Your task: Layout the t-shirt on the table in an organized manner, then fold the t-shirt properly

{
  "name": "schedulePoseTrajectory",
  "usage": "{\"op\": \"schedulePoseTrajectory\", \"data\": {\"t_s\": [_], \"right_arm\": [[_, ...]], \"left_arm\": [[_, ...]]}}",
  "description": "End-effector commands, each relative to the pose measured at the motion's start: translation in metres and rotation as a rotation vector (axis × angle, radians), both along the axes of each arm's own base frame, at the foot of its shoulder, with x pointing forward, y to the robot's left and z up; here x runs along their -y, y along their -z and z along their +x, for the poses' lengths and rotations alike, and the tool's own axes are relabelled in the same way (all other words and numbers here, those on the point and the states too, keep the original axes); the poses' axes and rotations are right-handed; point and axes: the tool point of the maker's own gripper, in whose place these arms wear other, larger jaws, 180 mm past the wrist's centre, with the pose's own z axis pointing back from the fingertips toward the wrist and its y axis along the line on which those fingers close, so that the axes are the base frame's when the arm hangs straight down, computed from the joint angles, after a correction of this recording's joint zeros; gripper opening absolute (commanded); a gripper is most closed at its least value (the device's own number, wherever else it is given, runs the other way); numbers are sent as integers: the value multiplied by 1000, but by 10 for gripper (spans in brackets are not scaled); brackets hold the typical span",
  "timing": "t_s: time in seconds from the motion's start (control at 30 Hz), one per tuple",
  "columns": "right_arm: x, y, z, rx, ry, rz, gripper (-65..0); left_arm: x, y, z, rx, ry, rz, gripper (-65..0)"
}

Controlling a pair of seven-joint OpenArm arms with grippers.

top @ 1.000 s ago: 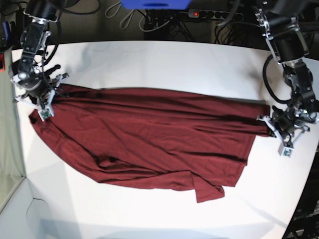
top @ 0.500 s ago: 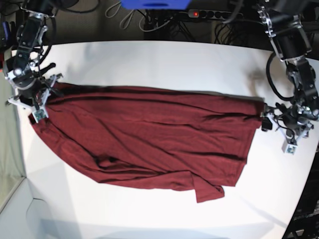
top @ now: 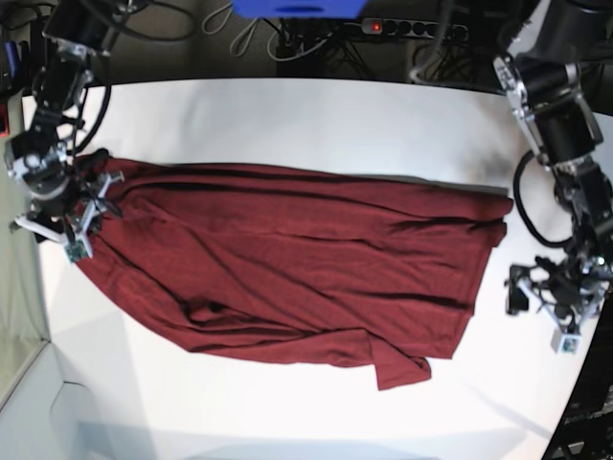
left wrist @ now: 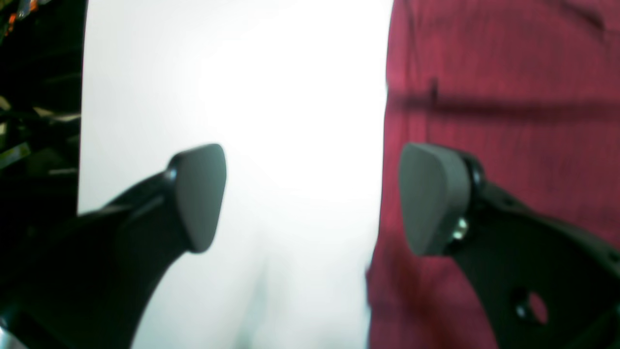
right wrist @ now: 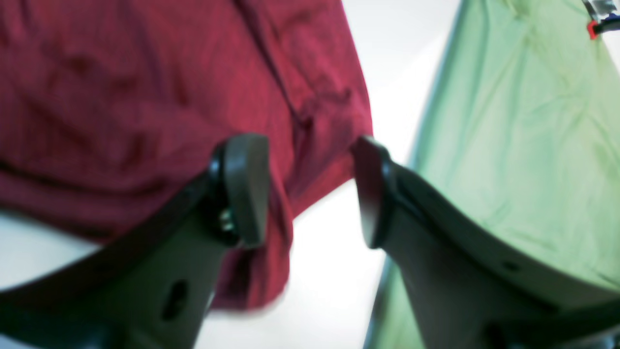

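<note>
The maroon t-shirt point(top: 287, 259) lies spread and wrinkled across the white table point(top: 287, 115), with a flap folded over at its front right point(top: 397, 364). My left gripper point(top: 536, 311) hovers just off the shirt's right edge. In the left wrist view it point(left wrist: 315, 198) is open over bare table point(left wrist: 271, 97), with the shirt point(left wrist: 508, 97) under its right finger. My right gripper point(top: 81, 225) is at the shirt's left end. In the right wrist view it point(right wrist: 310, 194) stands open above the shirt's corner point(right wrist: 145, 72), gripping nothing.
A pale green cloth point(right wrist: 523, 121) hangs beside the table's left edge point(top: 14, 287). Cables and a power strip point(top: 402, 27) run behind the far edge. The right edge of the table point(top: 599, 316) is close to my left gripper.
Both grippers have opened and let go of the shirt. The left gripper has moved toward the front, off the shirt's right edge. The right gripper has shifted slightly forward at the left end.
</note>
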Motion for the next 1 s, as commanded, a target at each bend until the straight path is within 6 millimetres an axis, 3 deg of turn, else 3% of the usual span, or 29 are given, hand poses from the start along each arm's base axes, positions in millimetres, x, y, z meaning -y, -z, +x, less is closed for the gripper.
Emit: {"op": "schedulePoseTrajectory", "data": {"t_s": [0.0,0.13,0.27,0.37,0.47,0.67,0.97], "right_arm": [[4,-19,20,68,0,-2,-319],[4,-26,52,97,10,46,-308],[2,-20,83,88,21,117,-309],[7,-10,99,53,36,164,-309],[15,-2,109,15,50,193,-309],[26,-4,120,13,60,211,-309],[16,-3,128,62,30,252,-309]], "left_arm": [[4,-29,22,110,14,-20,-110],[29,-39,59,249,34,-145,-111],[62,-26,85,222,124,-124,-111],[85,3,87,165,165,-140,-111],[89,23,84,155,158,-170,-111],[94,51,75,135,150,-214,-111],[95,60,70,114,147,-222,-111]]}}
